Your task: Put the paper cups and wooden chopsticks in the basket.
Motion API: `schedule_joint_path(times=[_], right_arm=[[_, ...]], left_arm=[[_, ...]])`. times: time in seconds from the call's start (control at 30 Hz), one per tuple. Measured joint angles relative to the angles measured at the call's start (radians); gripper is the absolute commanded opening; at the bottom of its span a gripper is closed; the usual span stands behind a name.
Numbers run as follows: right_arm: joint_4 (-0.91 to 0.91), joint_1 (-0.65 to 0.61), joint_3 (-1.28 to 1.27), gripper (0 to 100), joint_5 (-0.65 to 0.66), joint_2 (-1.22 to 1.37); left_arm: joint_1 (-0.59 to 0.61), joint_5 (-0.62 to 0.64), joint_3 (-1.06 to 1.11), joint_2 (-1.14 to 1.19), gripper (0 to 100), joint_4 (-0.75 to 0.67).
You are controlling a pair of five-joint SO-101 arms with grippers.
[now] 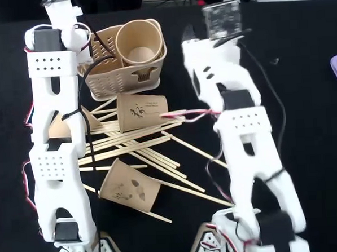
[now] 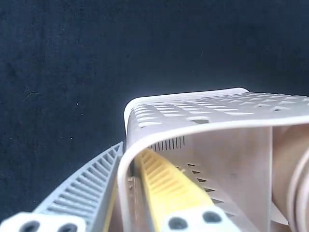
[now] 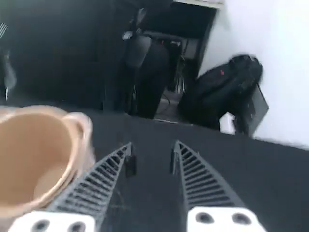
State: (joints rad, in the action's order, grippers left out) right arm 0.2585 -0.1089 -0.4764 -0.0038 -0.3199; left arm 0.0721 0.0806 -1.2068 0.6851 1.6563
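Paper cups (image 1: 138, 43) stand upright in the basket (image 1: 121, 80), what looks like a short stack. Three more lie on their sides on the table (image 1: 305, 152): a near-basket cup (image 1: 140, 111) just in front of the basket, a low cup (image 1: 129, 187) closer to the arm bases and one partly hidden behind the left arm. The wooden chopsticks (image 1: 130, 142) fan out between and under them. We judge the main risks as follows: the tipped cups roll or get crushed if pinched across the mouth, sticks under the near-basket cup scatter when it lifts, and the basket tips if its wall gets dragged. The left gripper (image 2: 131, 149) straddles the basket's side wall, one finger outside and one inside, and looks clamped onto that wall. The right gripper (image 3: 152, 145) has its jaws spread and nothing between them. It hangs beside the basket's far rim, with the stacked cups off to one side of its jaws and the tipped cups and sticks well apart from it.
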Motion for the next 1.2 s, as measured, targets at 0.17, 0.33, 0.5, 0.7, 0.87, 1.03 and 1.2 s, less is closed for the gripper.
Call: schedule_joint_path(times=[0.17, 0.33, 0.5, 0.7, 0.87, 1.03, 1.2], right_arm=[[0.032, 0.003, 0.141, 13.9, -0.155, 0.103], [0.209, -0.015, 0.358, 14.2, -0.167, 0.157], [0.391, -0.028, 0.493, 14.2, -0.167, 0.232], [0.414, -0.063, 0.505, 14.2, -0.172, 0.307], [0.411, -0.068, 0.505, 14.2, -0.173, 0.310], [0.411, -0.106, 0.505, 14.2, -0.173, 0.310], [0.408, -0.117, 0.497, 14.1, -0.173, 0.310]], left_arm=[[0.000, 0.000, 0.000, 0.000, 3, 0.000], [0.000, 0.000, 0.000, 0.000, 3, 0.000], [-0.006, 0.000, 0.000, 0.000, 3, 0.000], [-0.044, -0.051, 0.000, 0.000, 3, 0.000], [-0.061, -0.078, 0.000, 0.000, 3, -0.009], [-0.063, -0.084, -0.002, 0.037, 3, -0.029], [-0.063, -0.086, -0.003, 0.060, 3, -0.031]])
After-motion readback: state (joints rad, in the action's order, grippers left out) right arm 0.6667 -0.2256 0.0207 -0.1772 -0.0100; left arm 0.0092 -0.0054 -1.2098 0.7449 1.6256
